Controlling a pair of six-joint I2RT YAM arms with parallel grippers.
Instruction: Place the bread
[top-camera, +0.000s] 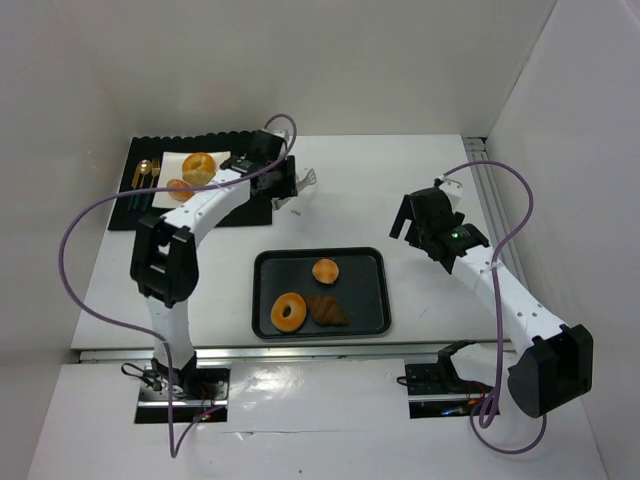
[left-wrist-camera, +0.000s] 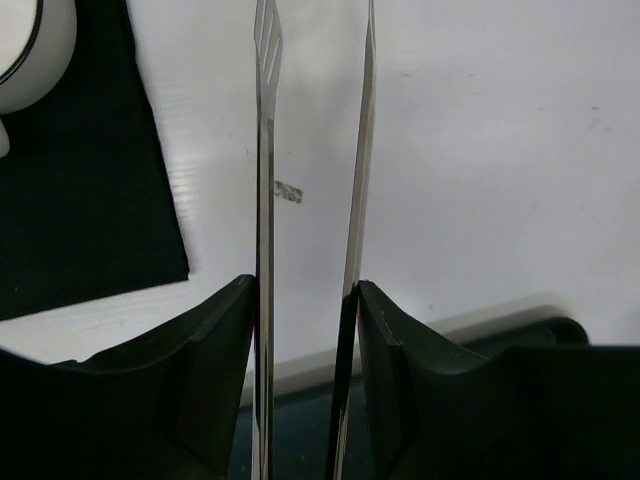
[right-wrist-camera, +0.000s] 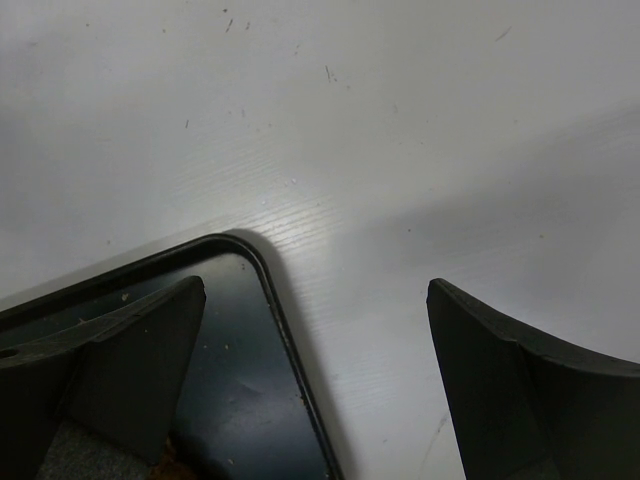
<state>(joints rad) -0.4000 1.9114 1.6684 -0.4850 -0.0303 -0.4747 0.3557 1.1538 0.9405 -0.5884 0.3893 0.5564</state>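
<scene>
A black tray (top-camera: 320, 253) in the middle of the table holds a round bun (top-camera: 325, 270), a ring donut (top-camera: 289, 312) and a croissant (top-camera: 327, 310). A white plate (top-camera: 172, 160) on the black mat carries another donut (top-camera: 199, 168) and a small bun (top-camera: 180, 188). My left gripper (top-camera: 285, 185) is shut on metal tongs (left-wrist-camera: 265, 200), whose two arms stand apart with nothing between their tips. It hovers over bare table between mat and tray. My right gripper (right-wrist-camera: 316, 290) stands open and empty over bare table just beyond the tray's far right corner (right-wrist-camera: 240, 245).
The black mat (left-wrist-camera: 80, 200) lies at the back left with cutlery (top-camera: 145, 175) beside the plate (left-wrist-camera: 30, 50). White walls close in the table at the back and right. A small scrap (left-wrist-camera: 288, 192) lies on the table under the tongs.
</scene>
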